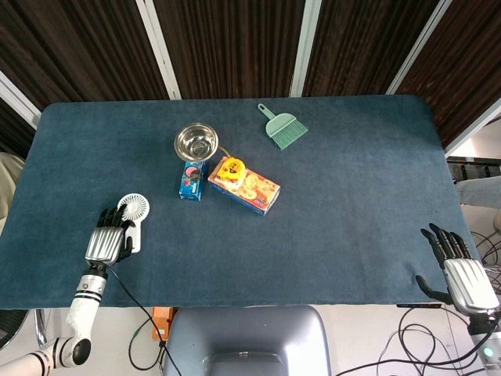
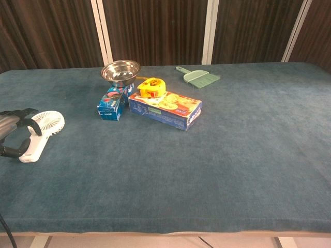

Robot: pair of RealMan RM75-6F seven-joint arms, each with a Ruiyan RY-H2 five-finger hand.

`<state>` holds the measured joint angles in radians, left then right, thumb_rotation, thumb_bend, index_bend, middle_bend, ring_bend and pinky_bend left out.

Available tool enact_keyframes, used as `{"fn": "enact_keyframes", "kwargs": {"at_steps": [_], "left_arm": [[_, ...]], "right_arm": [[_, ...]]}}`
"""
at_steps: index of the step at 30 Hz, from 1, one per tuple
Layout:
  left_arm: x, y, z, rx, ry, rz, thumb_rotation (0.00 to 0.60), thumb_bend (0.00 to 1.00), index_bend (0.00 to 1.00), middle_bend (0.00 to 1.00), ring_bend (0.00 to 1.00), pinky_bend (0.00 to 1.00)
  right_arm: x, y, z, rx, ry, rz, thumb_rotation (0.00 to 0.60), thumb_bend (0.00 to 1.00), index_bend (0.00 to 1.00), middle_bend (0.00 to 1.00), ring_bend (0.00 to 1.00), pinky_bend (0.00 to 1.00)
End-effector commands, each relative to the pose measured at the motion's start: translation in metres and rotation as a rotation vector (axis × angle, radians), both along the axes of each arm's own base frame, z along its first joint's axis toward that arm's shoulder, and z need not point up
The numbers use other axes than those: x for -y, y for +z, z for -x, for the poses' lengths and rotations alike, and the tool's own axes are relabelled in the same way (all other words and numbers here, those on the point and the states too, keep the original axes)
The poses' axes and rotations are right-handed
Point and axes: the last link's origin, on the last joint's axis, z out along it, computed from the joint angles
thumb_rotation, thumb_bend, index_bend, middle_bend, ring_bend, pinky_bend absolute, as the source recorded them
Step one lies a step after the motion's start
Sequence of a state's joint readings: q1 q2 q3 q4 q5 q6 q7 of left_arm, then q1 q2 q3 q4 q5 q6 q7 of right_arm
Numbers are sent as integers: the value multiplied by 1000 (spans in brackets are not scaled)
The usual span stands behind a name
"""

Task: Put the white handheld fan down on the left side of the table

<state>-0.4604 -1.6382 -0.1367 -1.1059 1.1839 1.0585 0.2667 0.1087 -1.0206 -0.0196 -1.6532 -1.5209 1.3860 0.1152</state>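
The white handheld fan (image 1: pixel 131 219) is laid flat on the desk (image 1: pixel 352 180), right beside the left robot hand (image 1: pixel 104 236), whose fingers (image 2: pixel 23 127) are loosely curled round its handle. Right robot hand (image 1: pixel 458 266) is spread wide, nothing held.

Each hand, the left hand (image 1: pixel 107 236) and the right hand (image 1: pixel 460 269), is made with black fingers and a ribbed silver back; a white arm is seen behind.

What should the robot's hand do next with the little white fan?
Probably open the fingers and draw the left hand back. The white handheld fan with the round head already lies flat on the left of the blue cloth-covered table, and the fingers look curled around its handle.
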Motion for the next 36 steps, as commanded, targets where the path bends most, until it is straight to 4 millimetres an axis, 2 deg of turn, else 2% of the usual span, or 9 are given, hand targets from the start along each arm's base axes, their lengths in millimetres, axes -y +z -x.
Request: {"fn": "enact_keyframes", "kwargs": {"at_steps": [1,10,16,19,24,27,30,33,36], "left_arm": [[0,-1,-1,-2,-6,0,494,630,373,0,0,17],[1,-2,-1,-13,-3,7,496,630,373,0,0,17],[7,-10,9,-108,14,64,493,635,394,0,0,17],[4,-1,-5,-82,-45,10,494,636,396,0,0,17],[10,48,-50,87,-275,-204,507,637,279,0,0,17],[28,82,-68,152,-381,-304,505,636,236,0,0,17],[53,107,-67,172,-411,-332,508,635,216,0,0,17],[83,119,-52,184,-374,-297,565,602,168,0,0,17],[125,127,-17,154,-277,-255,600,488,63,0,0,17]], "right_arm": [[0,0,0,-1,-1,-1,600,274,0,0,0,0],[-1,1,-1,0,0,0,600,274,0,0,0,0],[-2,0,-2,1,5,-8,600,274,0,0,0,0],[-2,0,-2,1,4,-9,600,274,0,0,0,0],[-3,1,-1,3,0,-9,600,274,0,0,0,0],[-3,2,-1,2,-1,-8,600,274,0,0,0,0],[-3,1,-2,0,1,-7,600,274,0,0,0,0],[-5,1,-2,-4,3,-6,600,275,0,0,0,0],[-7,0,-3,-19,8,-6,600,275,0,0,0,0]]}}
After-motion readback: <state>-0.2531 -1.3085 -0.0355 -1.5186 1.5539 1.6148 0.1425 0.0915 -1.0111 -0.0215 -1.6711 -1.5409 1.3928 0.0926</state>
